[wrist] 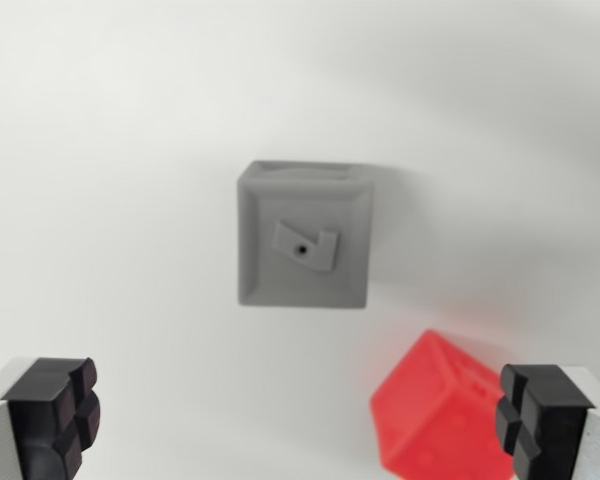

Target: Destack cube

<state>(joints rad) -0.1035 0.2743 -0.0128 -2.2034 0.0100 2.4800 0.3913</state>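
Resting apart on the white counter (100,150), the grey plastic cube (302,240) and red plastic cube (435,415), below-right of it, look already destacked; the end effector (298,418) hangs wide, empty.

Matt grey plastic cube (302,240), glossy red plastic cube (438,415), matt black fingers (55,410).

Block (302,248) at centre, cube (438,415) toward lower right, apart.
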